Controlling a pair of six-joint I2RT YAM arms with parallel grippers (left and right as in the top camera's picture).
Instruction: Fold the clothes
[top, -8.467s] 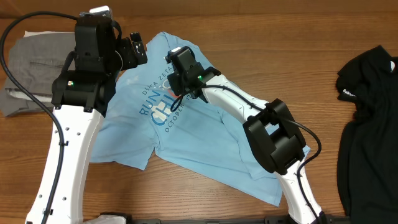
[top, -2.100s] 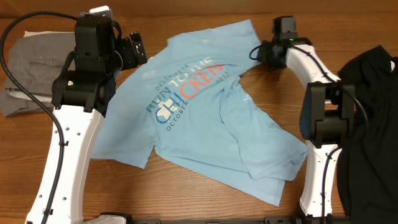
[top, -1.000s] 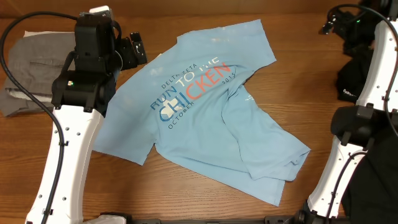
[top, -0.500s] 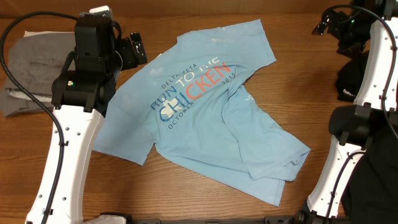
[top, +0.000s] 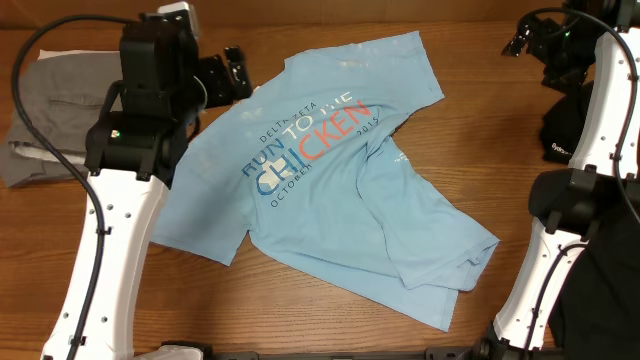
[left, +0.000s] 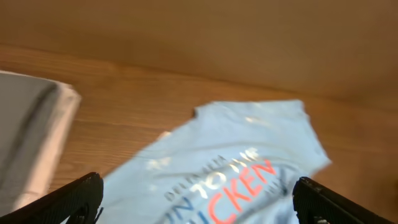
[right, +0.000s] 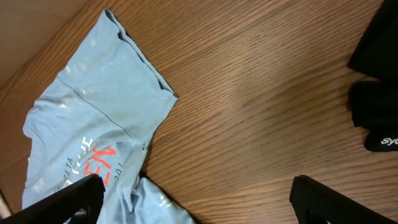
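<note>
Overhead, the light blue T-shirt (top: 340, 200) lies unfolded in the middle of the wooden table (top: 300, 320), chest side up and set on a slant, with its "RUN TO THE CHICKEN" lettering (top: 310, 140) readable. Its near-right part is rumpled, with creases and one flap lying over another. The left gripper (top: 240, 78) sits at the shirt's far-left edge; the left wrist view shows its fingertips (left: 74, 196) spread wide with nothing between them, the shirt below. The right gripper (top: 522, 40) is well apart from the shirt, at the table's far-right side, and its fingertips (right: 74, 193) also stand wide and empty in the right wrist view. Grey trousers (top: 45, 110) lie at the far left beyond the left arm, and a black garment (top: 562, 135) lies along the right edge.
</note>
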